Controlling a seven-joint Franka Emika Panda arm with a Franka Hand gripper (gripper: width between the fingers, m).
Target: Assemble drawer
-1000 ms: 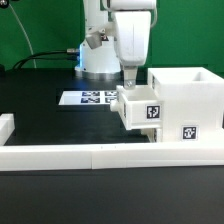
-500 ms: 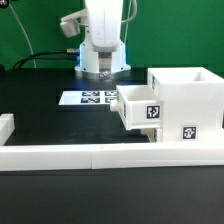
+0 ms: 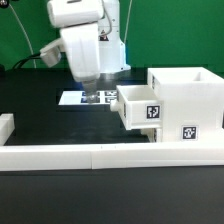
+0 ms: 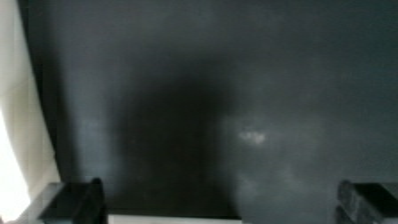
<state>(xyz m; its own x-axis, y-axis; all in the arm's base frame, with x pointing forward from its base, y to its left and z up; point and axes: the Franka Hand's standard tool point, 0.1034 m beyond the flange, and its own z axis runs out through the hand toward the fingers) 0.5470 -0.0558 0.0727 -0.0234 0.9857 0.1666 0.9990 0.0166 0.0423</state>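
The drawer's white casing (image 3: pixel 186 100) stands at the exterior view's right and bears square tags. One small tray (image 3: pixel 136 108) sticks partly out of its side toward the exterior view's left. A second tray shows below it, closed. My gripper (image 3: pixel 91 96) hangs over the table to the left of the tray, apart from it, just above the marker board (image 3: pixel 80 99). In the wrist view my gripper (image 4: pixel 222 205) is open and empty. Its dark fingertips (image 4: pixel 80 200) are spread wide over the black table top (image 4: pixel 214 100).
A long low white rail (image 3: pixel 100 155) runs along the front of the table, with a raised end (image 3: pixel 6 126) at the exterior view's left. The robot's base (image 3: pixel 100 60) stands behind the marker board. A pale strip (image 4: pixel 15 100) shows at one edge of the wrist view.
My gripper has let go of the tray and swung to the exterior view's left over the marker board. The tray stays partly inside the casing.
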